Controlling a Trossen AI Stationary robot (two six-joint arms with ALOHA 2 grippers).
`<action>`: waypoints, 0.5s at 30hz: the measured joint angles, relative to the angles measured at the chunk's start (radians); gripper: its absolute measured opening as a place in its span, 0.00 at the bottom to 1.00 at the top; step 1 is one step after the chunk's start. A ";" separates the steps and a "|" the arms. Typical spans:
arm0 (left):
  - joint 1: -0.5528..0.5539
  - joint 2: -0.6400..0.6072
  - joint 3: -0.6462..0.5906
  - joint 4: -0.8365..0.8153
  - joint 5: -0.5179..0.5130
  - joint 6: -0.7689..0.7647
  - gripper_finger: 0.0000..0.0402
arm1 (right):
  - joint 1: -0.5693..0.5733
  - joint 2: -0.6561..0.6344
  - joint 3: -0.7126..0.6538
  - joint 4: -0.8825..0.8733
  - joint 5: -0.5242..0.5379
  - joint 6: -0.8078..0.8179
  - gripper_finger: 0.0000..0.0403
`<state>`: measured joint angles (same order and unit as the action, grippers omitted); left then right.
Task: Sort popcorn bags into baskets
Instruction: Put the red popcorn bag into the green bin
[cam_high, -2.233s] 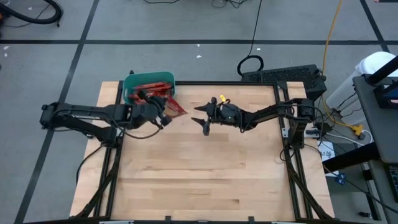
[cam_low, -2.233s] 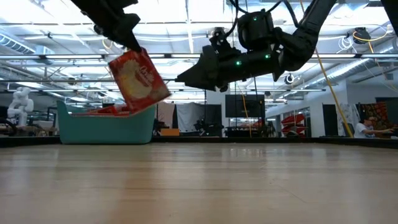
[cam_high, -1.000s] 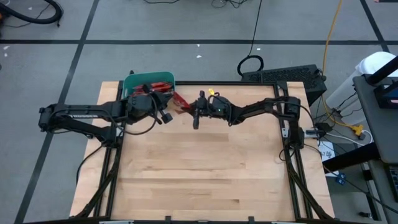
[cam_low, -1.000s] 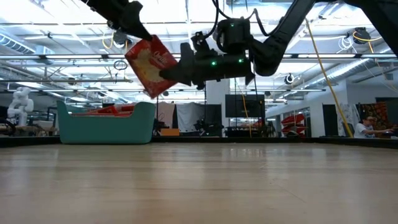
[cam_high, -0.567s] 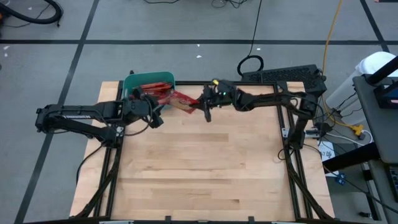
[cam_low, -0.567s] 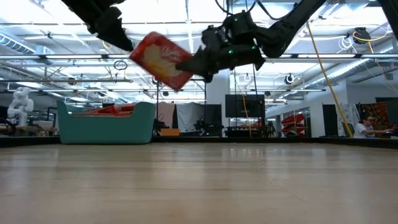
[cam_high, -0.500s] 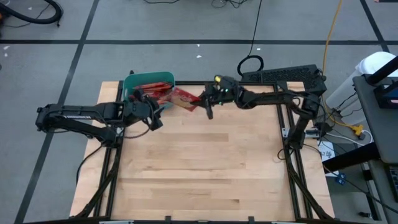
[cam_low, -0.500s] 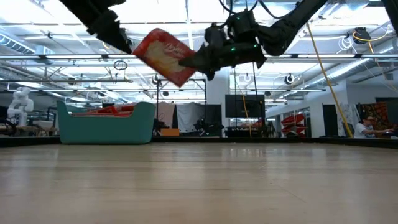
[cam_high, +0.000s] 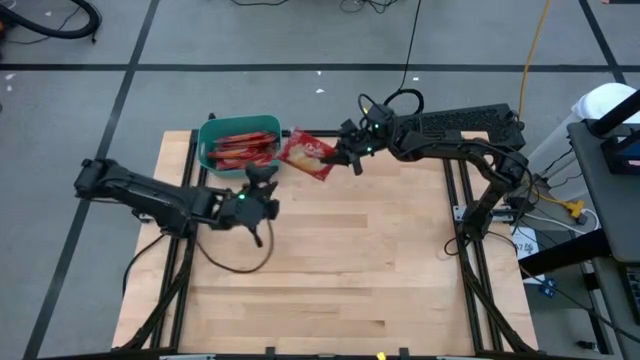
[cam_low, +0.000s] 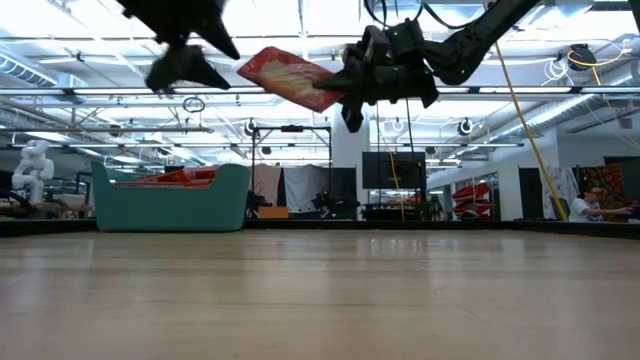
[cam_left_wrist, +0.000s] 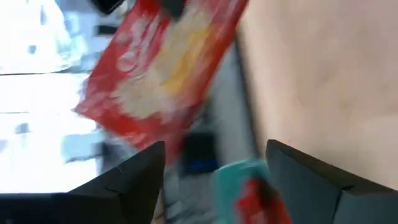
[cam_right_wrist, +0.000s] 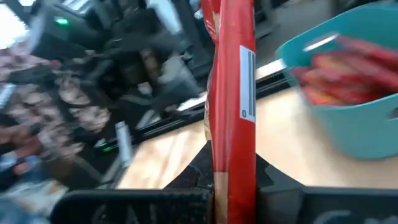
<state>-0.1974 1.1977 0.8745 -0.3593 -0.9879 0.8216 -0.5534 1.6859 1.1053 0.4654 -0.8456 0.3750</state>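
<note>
Seen from above. My right gripper hangs over the table's far edge at about twelve o'clock, its jaws clamped on the edge of a flat red popcorn packet with a yellowish-white picture. The packet is raised clear of the pale wooden tabletop, just beside the low-walled teal plastic bin with rounded corners, on its three o'clock side. The bin stands at the table's eleven o'clock corner with several more red packets lying in it.

My left gripper is spread wide and holds nothing; it hovers over the table near the bin's six o'clock side.

The board rests on a black frame, on a grey floor marked with dark tape lines.

Seen level from the tabletop, the room behind shows bright ceiling lights, with a person seated at the far right.
</note>
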 joint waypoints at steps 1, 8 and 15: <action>0.005 0.024 0.000 0.039 -0.057 0.061 0.71 | 0.006 0.001 0.000 -0.001 -0.022 0.011 0.03; 0.041 0.124 0.000 0.258 -0.192 0.360 0.70 | 0.030 0.000 0.000 0.000 -0.126 0.057 0.03; 0.030 0.127 0.000 0.346 -0.186 0.474 0.54 | 0.008 0.000 0.000 -0.008 -0.140 0.066 0.03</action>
<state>-0.1672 1.3250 0.8742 -0.0135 -1.1739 1.2958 -0.5452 1.6860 1.1049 0.4576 -0.9856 0.4410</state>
